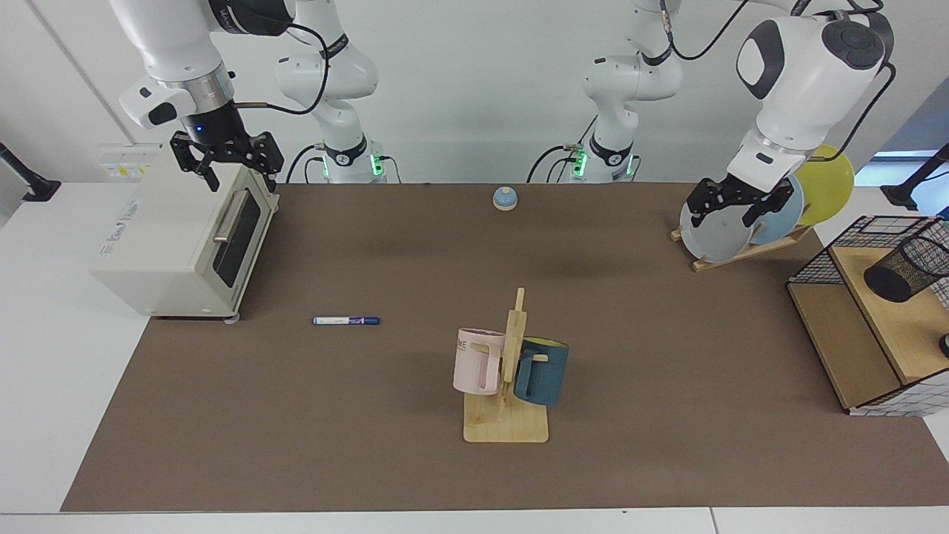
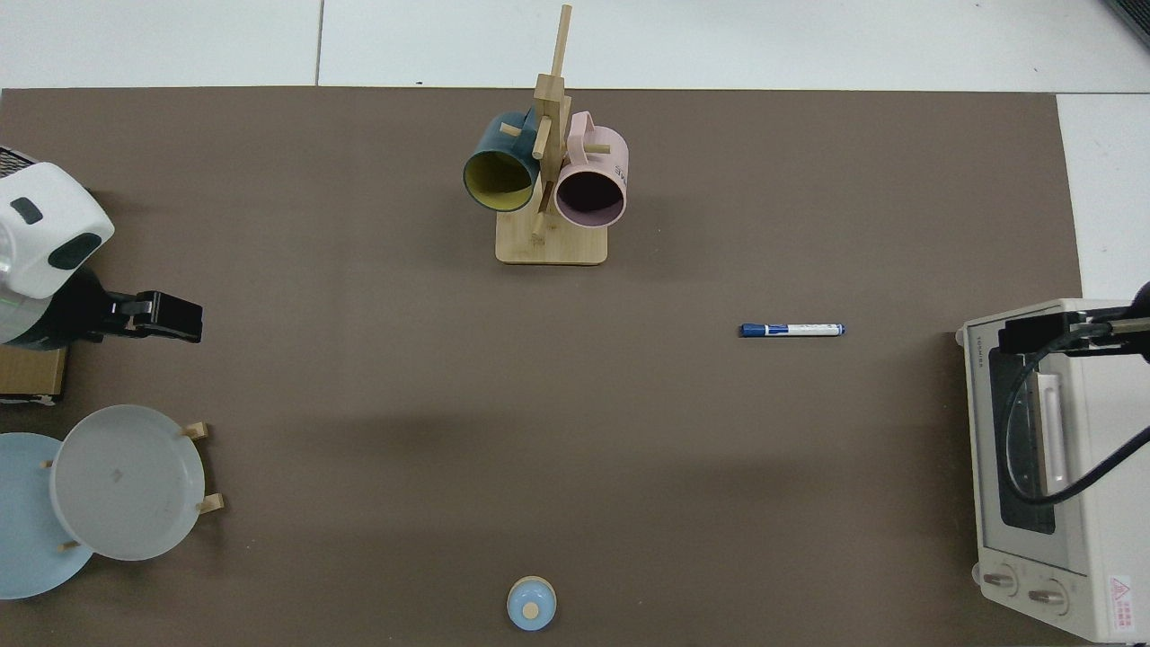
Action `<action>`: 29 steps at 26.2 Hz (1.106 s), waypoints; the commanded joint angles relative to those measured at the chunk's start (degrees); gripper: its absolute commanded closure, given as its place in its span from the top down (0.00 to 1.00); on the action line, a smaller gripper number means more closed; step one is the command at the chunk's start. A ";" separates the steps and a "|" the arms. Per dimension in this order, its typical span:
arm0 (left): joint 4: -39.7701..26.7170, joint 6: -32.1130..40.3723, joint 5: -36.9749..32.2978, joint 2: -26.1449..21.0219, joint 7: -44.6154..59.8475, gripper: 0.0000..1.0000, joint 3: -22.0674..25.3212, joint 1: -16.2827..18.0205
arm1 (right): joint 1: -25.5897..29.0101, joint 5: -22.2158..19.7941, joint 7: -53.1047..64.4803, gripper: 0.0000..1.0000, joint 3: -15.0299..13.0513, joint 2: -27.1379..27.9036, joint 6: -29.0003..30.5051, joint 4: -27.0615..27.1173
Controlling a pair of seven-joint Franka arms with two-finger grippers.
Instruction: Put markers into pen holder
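Marker [image 1: 345, 320] lies untouched on the desk [image 1: 371, 445].
Right gripper [image 1: 226, 157], jaws released, should descend across its barrel; left gripper [image 1: 740, 202], also released, waits.

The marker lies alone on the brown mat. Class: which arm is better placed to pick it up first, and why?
The right arm. Its tool hangs open above the toaster oven, on the marker's side of the table. The left tool hangs open by the plate rack, far across, nearer the pen holder.
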State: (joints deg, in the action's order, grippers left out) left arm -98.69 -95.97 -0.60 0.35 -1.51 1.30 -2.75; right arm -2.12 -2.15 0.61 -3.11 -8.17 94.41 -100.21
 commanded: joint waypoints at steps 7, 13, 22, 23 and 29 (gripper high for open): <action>-0.18 -0.01 0.08 0.52 -0.42 1.00 0.64 -0.68 | 1.25 2.94 -0.52 1.00 1.44 -0.18 -0.28 0.02; -0.18 -0.10 -0.01 0.44 -0.42 1.00 0.64 -0.68 | 1.25 2.85 0.70 1.00 1.44 -0.35 -0.28 0.02; 0.08 -0.36 -0.19 0.44 -1.30 1.00 0.72 -0.68 | 0.36 2.24 4.47 1.00 1.44 -0.70 -1.51 -0.59; 0.08 -0.45 -0.19 0.44 -1.39 1.00 0.72 -0.68 | 0.63 2.24 6.40 1.00 1.44 -0.88 -1.60 -0.86; -0.18 -0.54 -0.19 0.44 -1.48 1.00 0.81 -0.68 | 0.19 2.15 14.58 1.00 1.44 -0.88 1.55 -4.63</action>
State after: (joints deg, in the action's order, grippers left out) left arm -98.66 -95.98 -0.64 0.35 -2.16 1.37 -2.75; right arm -2.36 -0.36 8.96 -1.99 -8.18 93.91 -101.19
